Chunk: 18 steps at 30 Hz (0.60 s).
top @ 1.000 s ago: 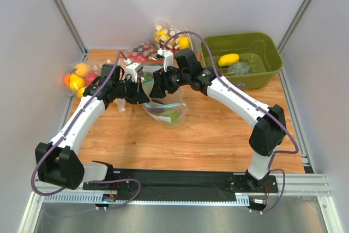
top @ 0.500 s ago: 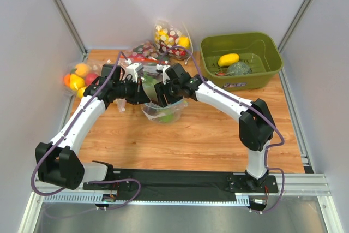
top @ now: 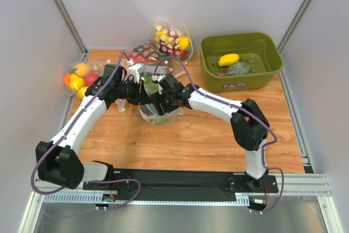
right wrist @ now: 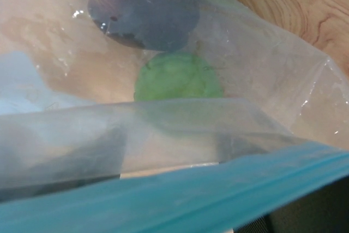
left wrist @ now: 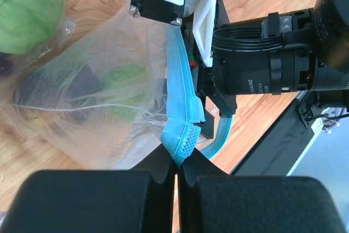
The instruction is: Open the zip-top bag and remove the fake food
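The zip-top bag (top: 159,115) lies mid-table, its mouth held up between both grippers. My left gripper (left wrist: 177,162) is shut on a corner of the bag's teal-blue zipper strip (left wrist: 180,96); from above it (top: 143,92) is at the bag's left. My right gripper (top: 156,104) points down into the bag's mouth; its fingers (right wrist: 54,159) show dimly through the plastic, spread apart, holding nothing. Inside lie a green ball (right wrist: 177,77) and a dark purple piece (right wrist: 144,12). The zipper strip (right wrist: 191,195) crosses the bottom of the right wrist view.
A green bin (top: 272,47) at the back right holds a yellow lemon (top: 229,59) and a grey-green leafy piece (top: 239,69). A polka-dot bag (top: 172,36), a pink-red zipper bag (top: 143,52) and a bag of orange fruit (top: 76,77) lie at the back and left.
My right arm has swung left and lowered its gripper into the bag's mouth. The bag has bunched up and shifted slightly left. My left gripper keeps its hold.
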Each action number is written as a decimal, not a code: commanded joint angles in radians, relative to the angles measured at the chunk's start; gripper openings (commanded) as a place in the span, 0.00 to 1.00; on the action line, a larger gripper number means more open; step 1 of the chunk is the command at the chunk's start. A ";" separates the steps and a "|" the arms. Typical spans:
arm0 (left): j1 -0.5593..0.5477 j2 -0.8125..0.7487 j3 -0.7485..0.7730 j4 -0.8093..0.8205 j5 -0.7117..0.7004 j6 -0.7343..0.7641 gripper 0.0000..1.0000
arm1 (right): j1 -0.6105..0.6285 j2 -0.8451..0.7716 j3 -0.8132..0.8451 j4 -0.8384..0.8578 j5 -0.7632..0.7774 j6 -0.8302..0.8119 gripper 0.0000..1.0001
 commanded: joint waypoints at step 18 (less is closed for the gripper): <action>-0.020 -0.002 0.016 0.022 0.016 0.000 0.00 | 0.004 0.031 -0.059 0.229 0.038 0.084 0.71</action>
